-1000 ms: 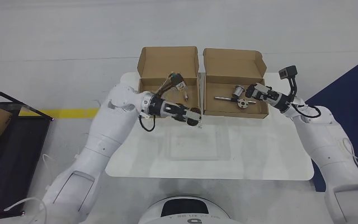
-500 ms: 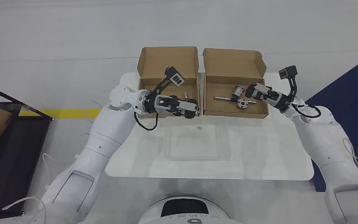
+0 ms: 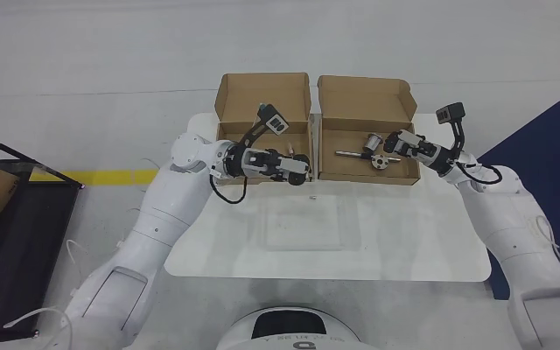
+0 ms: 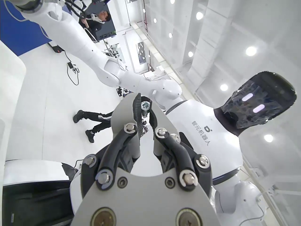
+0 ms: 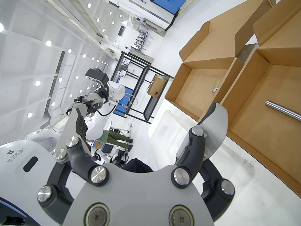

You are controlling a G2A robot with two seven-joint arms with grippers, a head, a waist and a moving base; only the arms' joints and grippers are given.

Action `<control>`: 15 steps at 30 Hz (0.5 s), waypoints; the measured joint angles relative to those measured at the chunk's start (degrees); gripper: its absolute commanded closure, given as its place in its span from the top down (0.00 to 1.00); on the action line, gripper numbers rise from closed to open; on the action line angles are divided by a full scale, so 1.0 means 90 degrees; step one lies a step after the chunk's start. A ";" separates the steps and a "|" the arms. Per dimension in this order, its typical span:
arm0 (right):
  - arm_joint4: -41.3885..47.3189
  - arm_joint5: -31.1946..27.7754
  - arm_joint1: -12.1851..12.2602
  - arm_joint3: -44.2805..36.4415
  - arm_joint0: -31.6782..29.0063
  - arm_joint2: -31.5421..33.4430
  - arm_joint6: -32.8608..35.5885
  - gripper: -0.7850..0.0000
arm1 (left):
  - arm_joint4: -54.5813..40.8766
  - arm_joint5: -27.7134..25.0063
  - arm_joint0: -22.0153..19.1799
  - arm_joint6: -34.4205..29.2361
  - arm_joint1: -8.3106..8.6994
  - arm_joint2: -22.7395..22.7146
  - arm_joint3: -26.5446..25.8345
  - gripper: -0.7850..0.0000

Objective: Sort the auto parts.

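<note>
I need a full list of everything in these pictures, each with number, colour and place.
table: one, white.
cardboard boxes: two, brown, open, side by side at the table's far edge.
metal rod: one, silver, in the box on the right arm's side.
round metal parts: two, grey, same box, by the rod.
small part: one, pale, on the other box's floor.
small piece: one, grey, on the table before the boxes.
clear tray: one, mid-table.
bolt: one, silver, in the left tool.
left tool: shut on the bolt, near the boxes' front edge.
right tool: open, over the box with the rod.
</note>
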 measured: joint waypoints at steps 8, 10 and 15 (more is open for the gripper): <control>0.0000 0.0000 0.0000 0.0000 0.0000 0.0000 0.0000 1.00 | 0.3617 -0.2854 0.0581 0.2838 0.0310 -0.0634 -0.1747 0.00; 0.0000 0.0000 0.0000 0.0000 0.0000 0.0000 0.0000 1.00 | 0.4596 -0.3391 0.0716 0.3377 0.0371 -0.0755 -0.1966 0.00; 0.0000 0.0000 0.0000 0.0000 0.0000 0.0000 0.0000 1.00 | 0.6836 -0.4480 0.1054 0.4650 0.0407 -0.1095 -0.2464 0.00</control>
